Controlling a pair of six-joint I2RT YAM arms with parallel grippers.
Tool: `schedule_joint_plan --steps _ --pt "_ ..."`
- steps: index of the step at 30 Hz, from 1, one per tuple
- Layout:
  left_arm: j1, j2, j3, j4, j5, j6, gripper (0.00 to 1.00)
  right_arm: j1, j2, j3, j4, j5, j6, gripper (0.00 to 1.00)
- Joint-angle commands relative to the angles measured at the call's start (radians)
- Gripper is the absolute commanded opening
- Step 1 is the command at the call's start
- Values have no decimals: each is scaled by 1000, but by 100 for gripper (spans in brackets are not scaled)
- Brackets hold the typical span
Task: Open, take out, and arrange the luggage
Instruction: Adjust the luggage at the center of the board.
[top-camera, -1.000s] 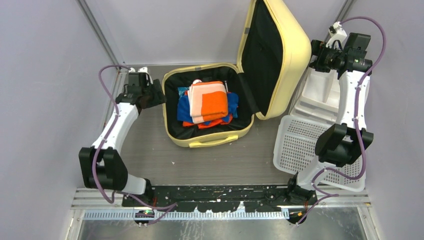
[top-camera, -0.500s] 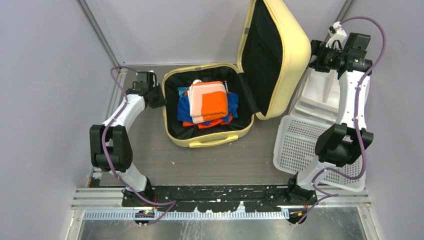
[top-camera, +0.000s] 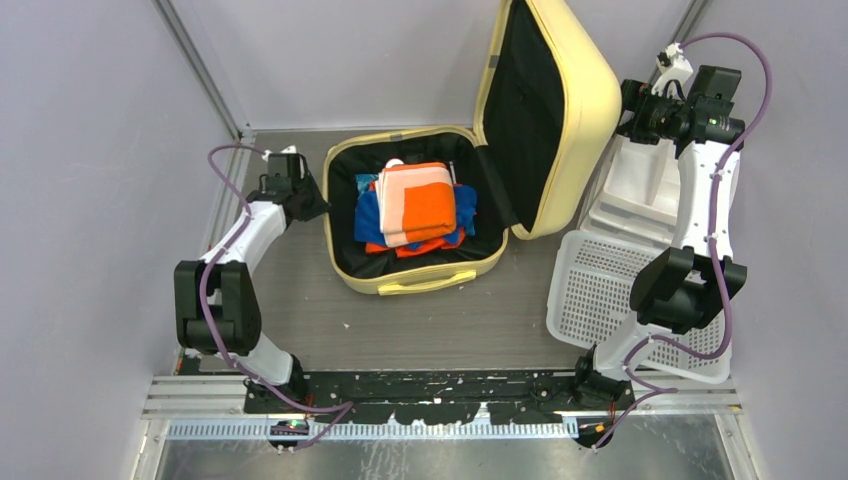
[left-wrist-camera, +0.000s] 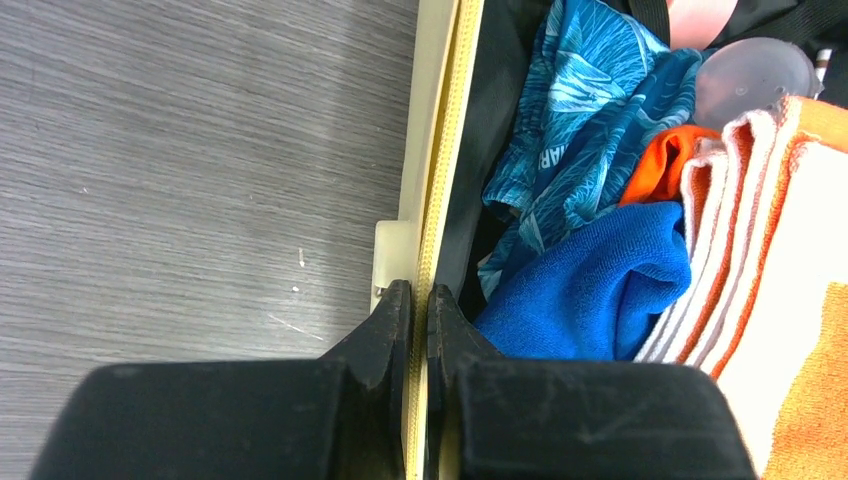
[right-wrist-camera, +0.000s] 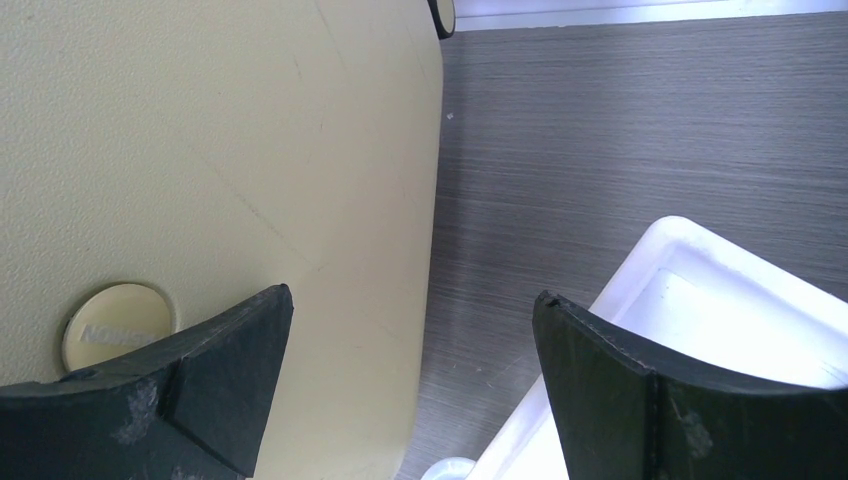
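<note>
Jaws of the left gripper are now pinched together on the thin yellow rim of the luggage, one finger outside the shell and one against the black lining. A second ago they stood partly apart and short of that rim, so the closing is the fresh change. The left arm has also folded its elbow inward, bringing the wrist to the 9 o'clock edge of the lower shell. Just past the pinch, inside the shell, lie blue garments and a folded orange and white towel, none of them touched.

Jaws of the right gripper stand wide, as they did a second ago, hovering at the outer face of the lid; whether a finger touches it I cannot tell. The lid stands upright at the shell's 3 o'clock side, so the opening step looks done.

The luggage sits on the worktop at the centre, toward 12 o'clock, with a white basket at 4 o'clock and a white bin at 2 o'clock. My reading is that the left arm is steadying the shell, while unpacking has not yet begun.
</note>
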Motion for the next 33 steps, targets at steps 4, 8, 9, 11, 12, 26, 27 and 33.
schedule_joint_plan --steps 4,8,9,11,12,26,27,33 --pt "69 -125 -97 74 -35 -114 1 25 -14 41 -13 -77 7 94" --pt "123 -195 -175 113 -33 -184 0 50 -15 33 -16 -81 3 94" --pt "138 -214 -198 125 -33 -200 1 58 -16 31 -15 -79 3 94" --pt "170 -257 -243 137 -40 -243 1 76 -15 26 -13 -75 6 94" --pt "189 -282 -276 146 -41 -264 0 86 -14 24 -11 -72 6 94" --pt "383 -561 -485 16 -144 -483 0 317 39 26 0 -6 4 95" --pt "389 -573 -490 7 -147 -487 0 327 49 32 0 -3 3 95" --pt "402 -635 -455 -92 -129 -449 4 406 90 72 15 6 17 95"
